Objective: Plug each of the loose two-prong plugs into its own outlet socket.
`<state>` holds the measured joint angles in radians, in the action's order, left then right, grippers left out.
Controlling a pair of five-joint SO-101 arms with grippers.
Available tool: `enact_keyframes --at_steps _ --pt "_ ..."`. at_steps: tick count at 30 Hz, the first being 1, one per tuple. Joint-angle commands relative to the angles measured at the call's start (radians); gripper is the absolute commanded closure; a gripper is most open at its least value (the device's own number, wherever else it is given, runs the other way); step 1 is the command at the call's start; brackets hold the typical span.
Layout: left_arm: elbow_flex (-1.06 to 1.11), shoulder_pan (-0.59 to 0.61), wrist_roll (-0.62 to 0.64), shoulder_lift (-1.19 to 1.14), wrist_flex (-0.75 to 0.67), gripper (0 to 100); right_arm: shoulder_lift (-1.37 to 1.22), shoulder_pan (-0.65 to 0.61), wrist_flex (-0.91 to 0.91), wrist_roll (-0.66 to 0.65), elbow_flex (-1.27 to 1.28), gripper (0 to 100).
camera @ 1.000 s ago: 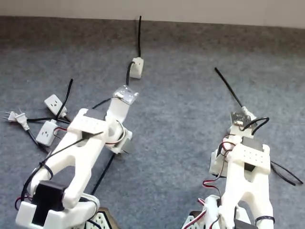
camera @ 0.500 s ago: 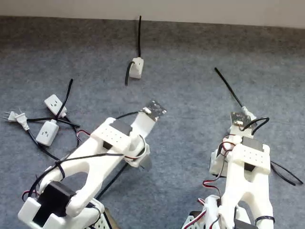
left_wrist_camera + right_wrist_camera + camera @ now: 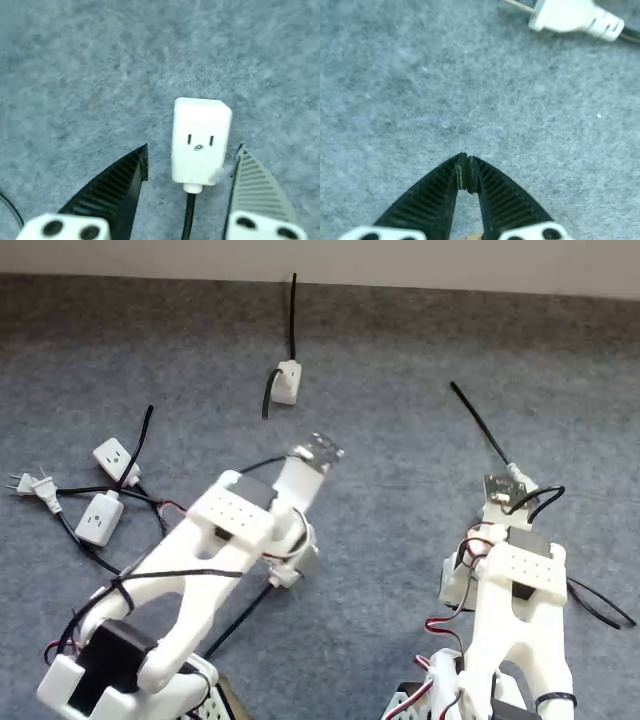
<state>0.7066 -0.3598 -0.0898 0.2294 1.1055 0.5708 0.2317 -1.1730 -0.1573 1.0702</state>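
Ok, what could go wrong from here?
The socket sits off centre between the left gripper's open fingers, nearer the grey one, so closing may shove or twist it. The right gripper is shut, apart from the plug, and could push it rather than grip it. Crossed cords by the other sockets could snag.

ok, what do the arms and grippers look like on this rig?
Both are white printed plastic with black servo blocks: left arm, right arm. Thin red and black wires loop along each. The left gripper has one black ribbed triangular finger and one pale grey one. The right gripper has two black ribbed fingers. White mounts with screw holes sit at the finger bases.
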Motion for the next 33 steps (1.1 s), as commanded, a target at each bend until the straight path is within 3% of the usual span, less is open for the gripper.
enact_keyframes --at_steps 1,6,9,13,19,22,25,30,33 --pt "-0.054 0.131 -0.006 0.019 0.02 79 0.005 0.005 0.019 0.003 -0.004 99.1" --pt "0.016 0.357 -0.123 0.018 -0.16 81 0.005 0.005 0.018 0.003 -0.004 99.1" --pt "0.048 0.406 -0.127 0.018 -0.233 81 0.005 0.005 0.018 0.003 -0.004 99.1" --pt "0.045 0.355 -0.124 0.03 -0.216 81 0.005 0.005 0.018 0.003 -0.004 99.1" --pt "-0.056 0.208 -0.124 0.101 0.034 81 0.005 0.007 0.018 0.003 -0.004 99.1" --pt "-0.05 0.122 -0.124 0.133 0.072 81 0.005 0.007 0.018 0.003 -0.004 99.1" --pt "0.005 0.068 -0.129 0.134 0.02 81 0.005 0.007 0.018 0.003 -0.004 99.1" --pt "0.133 0.076 -0.13 0.133 -0.192 81 0.005 0.007 0.018 0.003 -0.004 99.1" --pt "0.154 0.073 -0.13 0.133 -0.209 81 0.005 0.008 0.018 0.003 -0.004 99.1"
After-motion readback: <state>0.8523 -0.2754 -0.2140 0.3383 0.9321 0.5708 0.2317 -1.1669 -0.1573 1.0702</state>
